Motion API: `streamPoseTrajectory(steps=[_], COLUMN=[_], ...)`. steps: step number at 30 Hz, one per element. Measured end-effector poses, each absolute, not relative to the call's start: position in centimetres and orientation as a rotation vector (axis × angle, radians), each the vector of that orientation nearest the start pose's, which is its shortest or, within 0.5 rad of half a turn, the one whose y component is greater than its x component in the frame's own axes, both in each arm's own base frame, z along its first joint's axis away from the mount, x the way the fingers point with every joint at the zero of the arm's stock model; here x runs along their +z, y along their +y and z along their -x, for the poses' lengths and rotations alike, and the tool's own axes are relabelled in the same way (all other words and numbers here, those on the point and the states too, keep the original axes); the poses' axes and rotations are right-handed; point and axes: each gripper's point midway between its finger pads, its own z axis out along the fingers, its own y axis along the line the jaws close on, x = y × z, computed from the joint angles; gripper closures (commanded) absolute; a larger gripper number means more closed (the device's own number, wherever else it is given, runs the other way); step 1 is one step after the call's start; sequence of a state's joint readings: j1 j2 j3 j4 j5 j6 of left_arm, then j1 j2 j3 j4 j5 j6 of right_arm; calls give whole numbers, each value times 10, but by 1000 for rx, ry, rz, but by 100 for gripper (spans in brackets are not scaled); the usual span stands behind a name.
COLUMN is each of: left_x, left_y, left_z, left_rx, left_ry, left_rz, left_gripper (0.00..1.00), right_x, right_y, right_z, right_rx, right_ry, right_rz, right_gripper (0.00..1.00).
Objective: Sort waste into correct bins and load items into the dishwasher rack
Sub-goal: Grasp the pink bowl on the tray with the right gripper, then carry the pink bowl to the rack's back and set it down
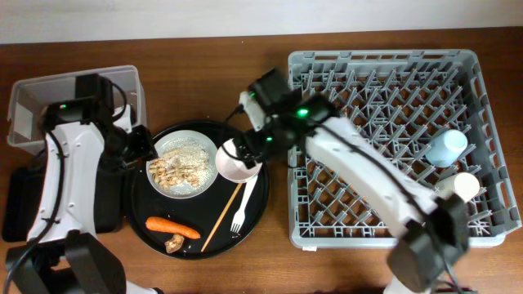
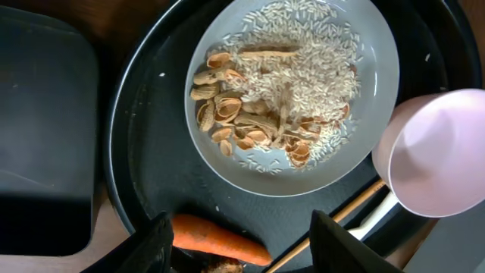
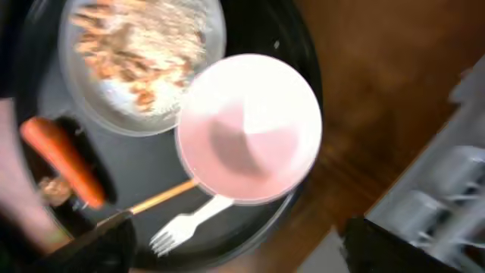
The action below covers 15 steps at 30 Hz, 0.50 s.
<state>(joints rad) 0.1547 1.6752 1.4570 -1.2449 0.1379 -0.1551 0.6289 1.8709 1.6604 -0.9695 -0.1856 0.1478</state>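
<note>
— dark fingers (image 2: 159, 244) of the left gripper (image 2: 254, 246) fill the near edge of its wrist view. how do they stand?

— partly open, with nothing held. the carrot (image 2: 220, 241) lies in the gap between them, on the round black tray (image 2: 125, 98). whether they touch it i cannot tell.

— and beyond the carrot?

— the white plate (image 2: 383, 83), with rice (image 2: 303, 53) and brown scraps (image 2: 242, 114) heaped on it. the shallow black tray (image 2: 38, 129) lies just left of the round one.

— the right gripper (image 3: 235, 239)?

— it is parted wide, and empty. the pink bowl (image 3: 250, 129) sits upright just beyond its fingers, on the right side of the round tray. the bowl's edge overlaps the plate's rim in that view. the white fork (image 3: 186, 227) and the chopstick (image 3: 159, 199) lie side by side at the bowl's near side, pointing toward the near edge.

— and from overhead?

— the round tray sits left of centre on the table (image 1: 204, 49). a brown lump (image 1: 174, 242) lies just beside the carrot at the tray's near edge. the clear tub (image 1: 33, 90) stands at the far left, partly hidden by the left arm. the dishwasher rack (image 1: 380, 59) fills the right side, well apart from the tub. the blue cup (image 1: 445, 149) and the cream cup (image 1: 464, 186) sit in the rack's right part, near each other.
</note>
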Motion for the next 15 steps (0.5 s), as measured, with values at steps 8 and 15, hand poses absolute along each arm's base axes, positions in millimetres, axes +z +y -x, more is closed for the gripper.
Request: streamPoseTrajectory(steps=[8, 15], left_x=[139, 139], left_y=[29, 28], left_z=[-325, -325], left_rx=[-208, -208], left_ry=[2992, 2993], left_rz=[463, 464], left_gripper=[43, 43], right_x=[52, 47], right_y=[284, 277], right_z=[-350, -351], right_rx=[304, 241], right_ry=[2949, 2970], right_rz=[534, 488], right_gripper=[62, 96])
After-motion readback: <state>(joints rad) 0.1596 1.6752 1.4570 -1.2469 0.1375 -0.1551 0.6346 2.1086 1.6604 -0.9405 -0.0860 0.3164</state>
